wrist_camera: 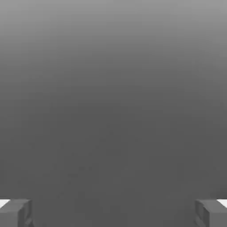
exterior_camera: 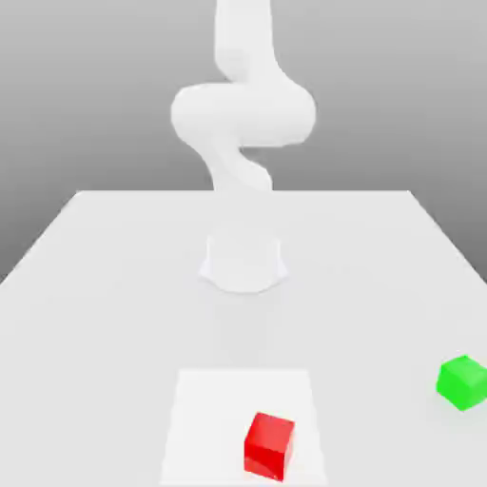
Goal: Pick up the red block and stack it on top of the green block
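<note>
Near the front edge of the counter [exterior_camera: 114, 285] sits the red block [exterior_camera: 268, 445], resting flat on a paler square patch [exterior_camera: 204, 409] of the surface and turned slightly so one corner faces forward. Off toward the counter's right edge in the exterior view, well apart from it, waits the green block [exterior_camera: 463, 382], also flat on the surface. And the arm [exterior_camera: 243, 114] is coiled up high at the back, nowhere near either cube! From the hand view, the tool [wrist_camera: 113, 213] has its two grey fingertips [wrist_camera: 15, 213] spread wide with nothing between them, so it is empty and ready. Nothing lifted yet, the whole job lies ahead. That red cube looks rigid, small and probably light, with smooth matte faces, so slipping seems a modest risk. Best hold, I'd say, is across two opposite side faces, square to them, around mid-height, with the wrist turned to match the cube's slight rotation.
</note>
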